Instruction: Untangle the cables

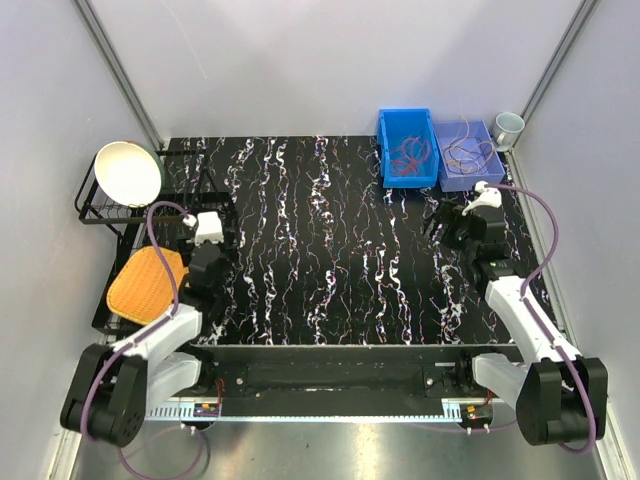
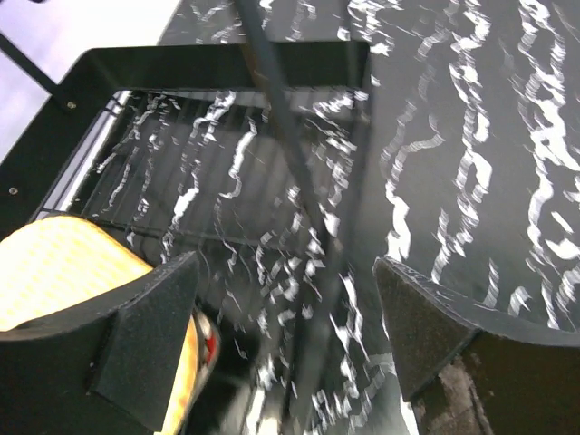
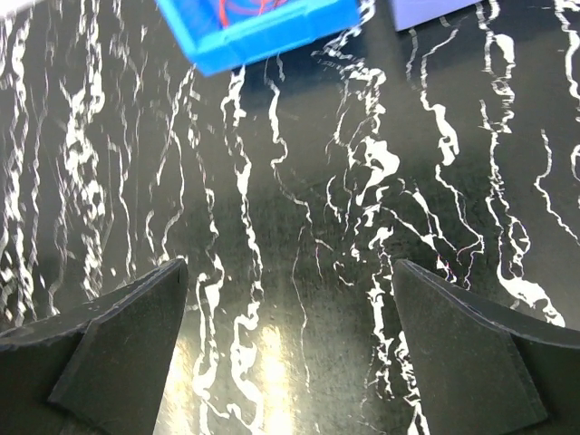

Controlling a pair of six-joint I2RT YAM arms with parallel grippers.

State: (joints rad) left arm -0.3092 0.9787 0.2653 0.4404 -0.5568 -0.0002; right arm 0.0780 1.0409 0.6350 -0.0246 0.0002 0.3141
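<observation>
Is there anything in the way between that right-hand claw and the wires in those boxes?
Nothing visible lies on the table between the open right gripper and the blue bin holding the red cables. Only the bin's near wall stands between, so reaching in from above seems needed.

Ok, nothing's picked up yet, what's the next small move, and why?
Probably ease the right gripper forward over the blue bin: its jaws stand open and empty, and the red cables lie heaped in that bin just ahead.
</observation>
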